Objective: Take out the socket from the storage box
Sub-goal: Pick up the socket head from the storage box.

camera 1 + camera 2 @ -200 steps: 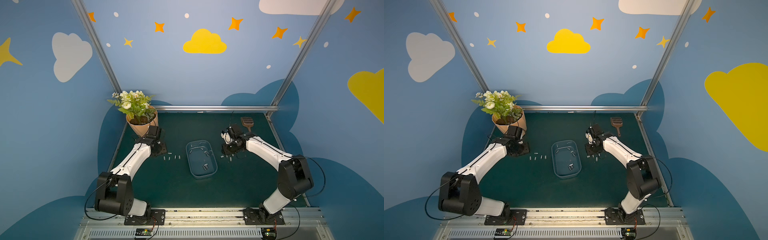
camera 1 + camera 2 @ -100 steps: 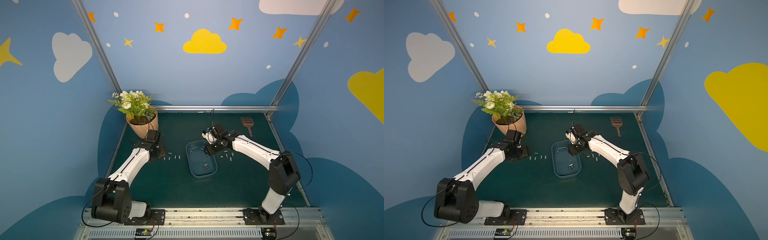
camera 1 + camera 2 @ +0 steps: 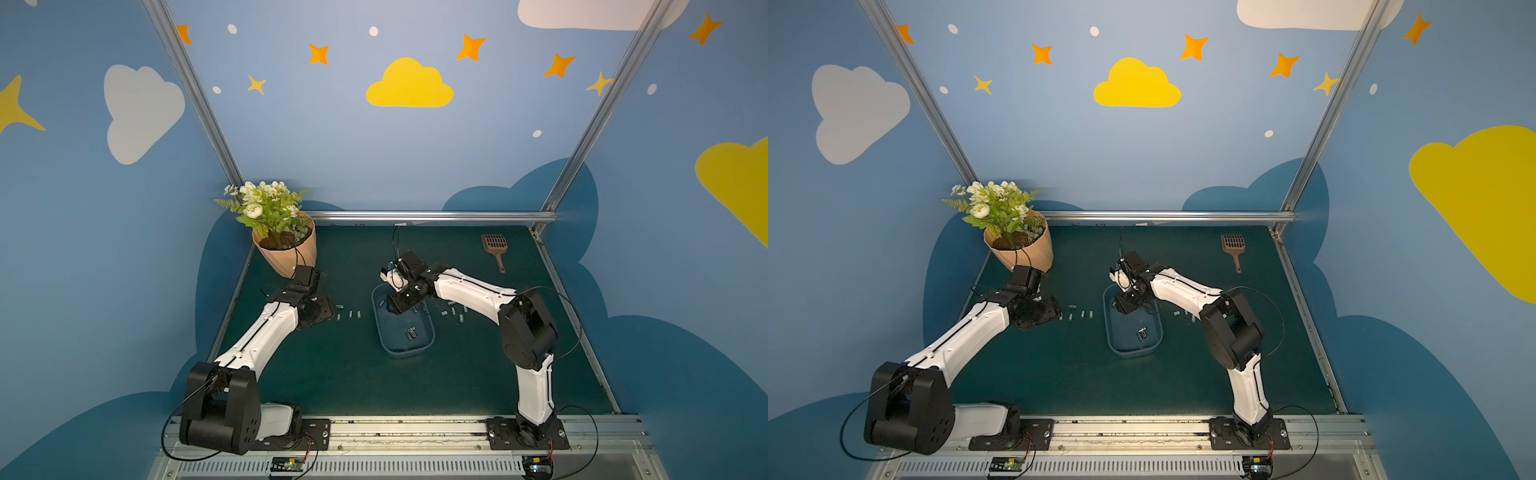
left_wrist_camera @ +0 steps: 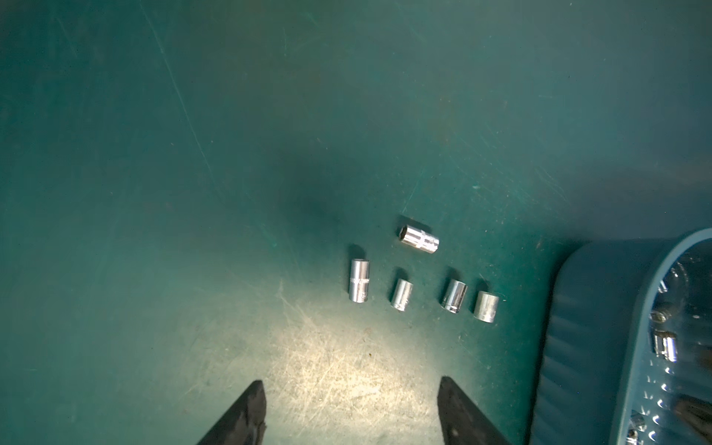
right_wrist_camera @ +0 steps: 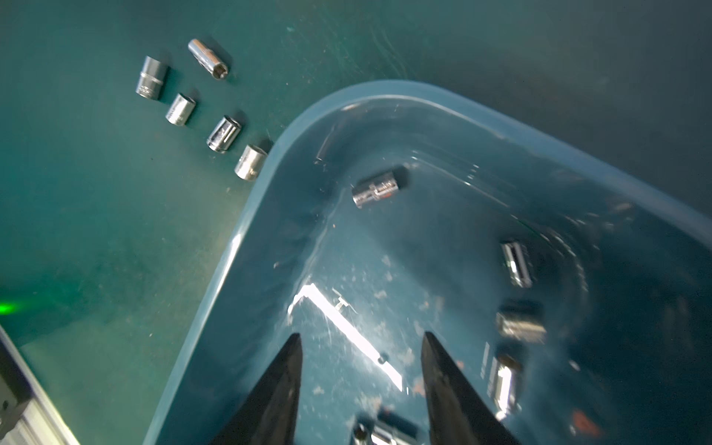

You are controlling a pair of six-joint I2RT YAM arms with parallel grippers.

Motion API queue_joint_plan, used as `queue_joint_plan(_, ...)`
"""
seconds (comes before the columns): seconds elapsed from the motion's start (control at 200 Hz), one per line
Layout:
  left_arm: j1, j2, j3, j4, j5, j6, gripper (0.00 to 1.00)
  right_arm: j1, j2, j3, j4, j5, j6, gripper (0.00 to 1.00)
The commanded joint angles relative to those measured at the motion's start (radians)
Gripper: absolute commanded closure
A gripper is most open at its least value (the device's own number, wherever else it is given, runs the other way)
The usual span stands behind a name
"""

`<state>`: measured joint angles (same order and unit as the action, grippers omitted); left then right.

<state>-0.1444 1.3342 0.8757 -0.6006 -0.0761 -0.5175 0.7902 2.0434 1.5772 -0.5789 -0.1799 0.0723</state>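
Note:
The storage box [image 3: 430,338] [image 3: 1108,332] is a see-through bluish tub at the middle of the green mat. Several chrome sockets lie in it [image 3: 411,333] [image 3: 1142,333]. In the right wrist view they show on its floor [image 5: 379,187] [image 5: 516,264]. My right gripper [image 3: 392,307] [image 5: 361,335] hangs open inside the box's far end, gripping nothing; two sockets lie on the floor between its fingers. My left gripper [image 3: 320,307] [image 4: 350,379] stands open over bare mat, just short of several sockets [image 4: 419,239] lying left of the box wall [image 4: 578,327].
More sockets lie on the mat on both sides of the box [image 3: 349,313] [image 3: 455,313]. A peach flowerpot [image 3: 286,253] with flowers stands at the back left, right behind my left wrist. A brown scoop [image 3: 495,247] lies at the back right.
My right arm swung left, from the sockets on the mat right of the box to over the box's far end, its jaws widening. My left gripper opened wider and hardly moved.

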Motion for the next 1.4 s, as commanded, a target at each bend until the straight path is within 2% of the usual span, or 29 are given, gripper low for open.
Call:
queue_joint_plan(0.0, 0.003, -0.013, -0.013, 0.017, 0.027, -0.017, 0.29, 0.011, 0.041, 0.049, -0.004, 0.022, -0.013, 0.49)
queue_joint_plan(0.561, 0.002, -0.055, -0.063, 0.048, 0.062, -0.044, 0.29, 0.019, 0.225, 0.205, -0.017, 0.089, -0.028, 0.49)
queue_joint_plan(0.961, 0.003, -0.085, -0.099, 0.053, 0.064, -0.056, 0.28, 0.024, 0.28, 0.24, -0.015, 0.089, -0.035, 0.49)
queue_joint_plan(1.392, 0.003, -0.091, -0.11, 0.056, 0.062, -0.061, 0.28, 0.025, 0.304, 0.244, -0.01, 0.083, -0.033, 0.57)
